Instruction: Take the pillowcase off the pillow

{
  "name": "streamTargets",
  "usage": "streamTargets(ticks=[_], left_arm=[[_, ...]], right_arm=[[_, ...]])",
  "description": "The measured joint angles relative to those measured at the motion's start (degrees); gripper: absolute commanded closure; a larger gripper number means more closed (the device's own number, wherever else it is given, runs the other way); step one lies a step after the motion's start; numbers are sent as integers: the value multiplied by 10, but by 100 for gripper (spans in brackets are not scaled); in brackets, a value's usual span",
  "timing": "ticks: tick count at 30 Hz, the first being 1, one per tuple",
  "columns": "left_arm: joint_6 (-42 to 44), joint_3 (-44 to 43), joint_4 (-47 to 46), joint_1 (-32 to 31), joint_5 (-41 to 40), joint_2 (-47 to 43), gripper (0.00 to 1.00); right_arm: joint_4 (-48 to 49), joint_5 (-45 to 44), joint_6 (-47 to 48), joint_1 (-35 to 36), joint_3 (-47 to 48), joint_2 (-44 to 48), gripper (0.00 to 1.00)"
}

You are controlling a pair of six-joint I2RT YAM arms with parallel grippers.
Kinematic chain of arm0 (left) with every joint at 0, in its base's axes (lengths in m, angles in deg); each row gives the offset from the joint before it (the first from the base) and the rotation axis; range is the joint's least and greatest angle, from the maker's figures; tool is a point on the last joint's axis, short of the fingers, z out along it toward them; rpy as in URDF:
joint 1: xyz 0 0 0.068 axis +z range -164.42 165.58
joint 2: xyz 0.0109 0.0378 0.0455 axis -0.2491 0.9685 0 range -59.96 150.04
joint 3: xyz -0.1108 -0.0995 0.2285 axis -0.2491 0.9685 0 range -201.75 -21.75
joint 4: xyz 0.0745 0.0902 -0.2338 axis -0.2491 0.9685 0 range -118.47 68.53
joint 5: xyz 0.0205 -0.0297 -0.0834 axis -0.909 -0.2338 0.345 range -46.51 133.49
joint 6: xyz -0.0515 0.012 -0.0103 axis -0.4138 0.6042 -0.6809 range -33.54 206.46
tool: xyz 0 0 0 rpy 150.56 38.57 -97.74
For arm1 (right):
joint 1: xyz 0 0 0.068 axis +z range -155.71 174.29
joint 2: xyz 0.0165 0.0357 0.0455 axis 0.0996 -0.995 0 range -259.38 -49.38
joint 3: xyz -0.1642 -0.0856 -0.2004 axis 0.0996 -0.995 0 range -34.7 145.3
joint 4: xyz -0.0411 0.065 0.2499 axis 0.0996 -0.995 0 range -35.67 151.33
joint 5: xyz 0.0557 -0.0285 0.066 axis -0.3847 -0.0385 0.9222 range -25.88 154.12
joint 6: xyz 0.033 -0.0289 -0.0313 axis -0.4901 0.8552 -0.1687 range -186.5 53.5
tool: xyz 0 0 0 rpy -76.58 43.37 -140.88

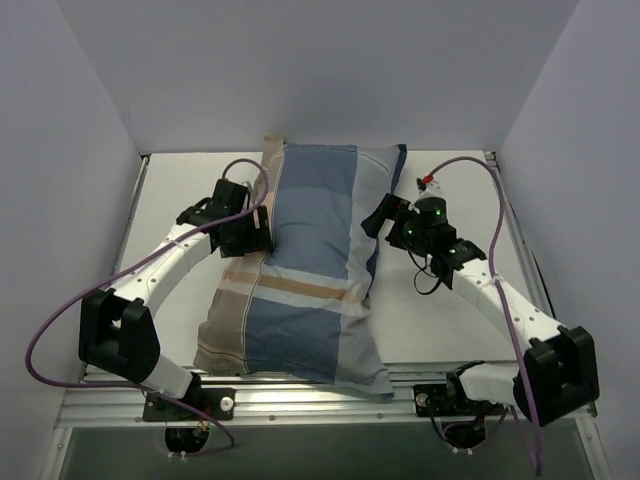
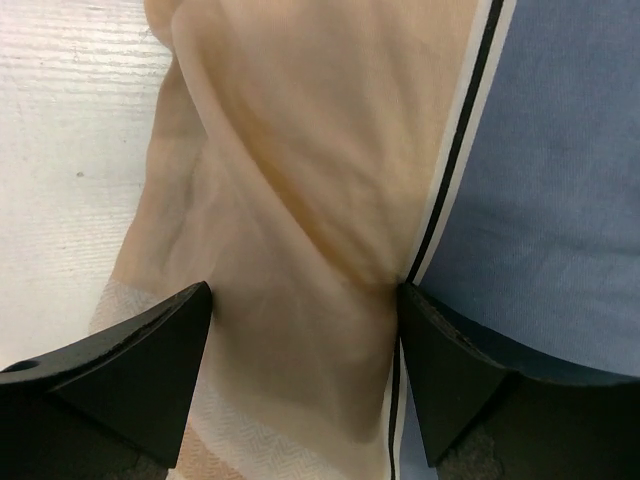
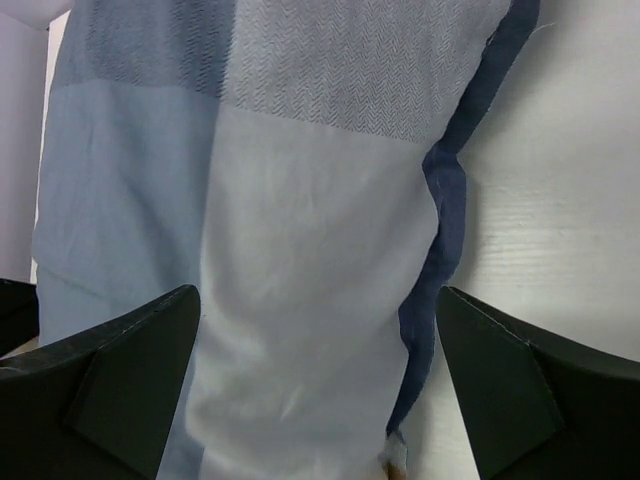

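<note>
The pillowcase (image 1: 300, 270) lies lengthwise on the white table (image 1: 170, 200), blue with pale blocks and tan stripes, and bulges over the pillow, which is hidden inside it. My left gripper (image 1: 262, 232) is at the case's left edge. In the left wrist view it (image 2: 305, 295) is open, with a raised tan fold of the pillowcase (image 2: 300, 200) between the black fingers (image 2: 150, 370). My right gripper (image 1: 378, 215) is at the case's right edge. In the right wrist view it (image 3: 318, 300) is open over a pale block of the pillowcase (image 3: 300, 250) and its dark blue hem (image 3: 445, 220).
White walls (image 1: 60, 150) close in the table on the left, back and right. Purple cables (image 1: 60, 330) loop beside both arms. A metal rail (image 1: 300, 395) runs along the near edge, and the case's near end hangs over it.
</note>
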Motion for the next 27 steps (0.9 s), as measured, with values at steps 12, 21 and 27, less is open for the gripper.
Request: streamTargets(ticks=[12,21,27], left_arm=[[-53,143,-170,16,57,-13,23],[-77,156,-227,-19,58,16,24],[-106,95,-227,-103,56,64,25]], right_arm=[[220,154,-25,4,-15,-219,12],[259,202,15,6,-13,-229,100],[30,120,115,5,83,-143,100]])
